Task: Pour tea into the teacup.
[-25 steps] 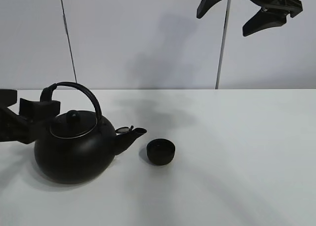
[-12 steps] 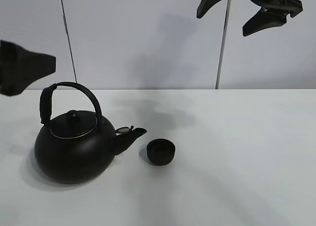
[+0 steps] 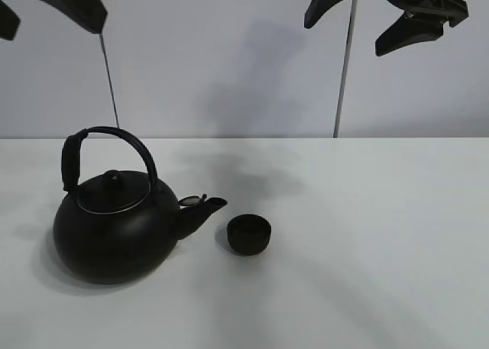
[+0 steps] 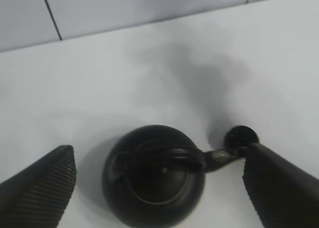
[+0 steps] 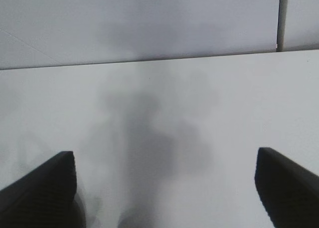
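Both grippers, left (image 4: 157,188) and right (image 5: 167,188), hang wide open, empty. Grasp kettle (image 3: 114,231) handle's top squarely; teacup (image 3: 249,234) sits at spout's three o'clock.

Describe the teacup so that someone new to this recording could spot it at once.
On the white table stands a big round black metal kettle with an arched handle. Just off the tip of its spout, apart from it, sits the small round matte black handleless teacup. It is far smaller than the kettle, with no lid.

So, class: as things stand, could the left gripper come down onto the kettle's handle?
Probably yes. The left gripper hangs open above the kettle, and nothing sits over its handle.
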Available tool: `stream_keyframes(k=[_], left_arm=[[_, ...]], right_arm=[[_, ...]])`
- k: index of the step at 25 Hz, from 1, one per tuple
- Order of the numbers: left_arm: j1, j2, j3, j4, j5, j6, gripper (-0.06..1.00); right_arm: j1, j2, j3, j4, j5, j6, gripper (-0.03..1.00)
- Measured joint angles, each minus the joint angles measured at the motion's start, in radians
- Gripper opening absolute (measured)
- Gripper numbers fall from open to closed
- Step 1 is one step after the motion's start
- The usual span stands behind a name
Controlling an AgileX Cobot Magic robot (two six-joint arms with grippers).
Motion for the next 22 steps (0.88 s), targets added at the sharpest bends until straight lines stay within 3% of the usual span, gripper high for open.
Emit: stream_keyframes(k=[3, 6, 14, 19, 22], left_arm=[[0.0, 0.078, -0.118, -0.178, 0.147, 0.104, 0.66], [0.0, 0.16, -0.235, -0.249, 0.27, 0.124, 0.66], [0.0, 0.372, -0.489, -0.267, 0.411, 0.132, 0.66], [0.0, 0.388, -0.508, -0.268, 0.42, 0.132, 0.66], [0.0, 0.388, -0.508, -0.268, 0.422, 0.132, 0.66]], right_arm=[[0.0, 0.0, 0.0, 0.0, 0.0, 0.0, 0.67], [0.0, 0.0, 0.0, 0.0, 0.0, 0.0, 0.67], [0.0, 0.0, 0.0, 0.003, -0.012, 0.0, 0.67], [0.0, 0.0, 0.0, 0.02, 0.002, 0.0, 0.67], [0.0, 0.0, 0.0, 0.056, 0.076, 0.0, 0.67]])
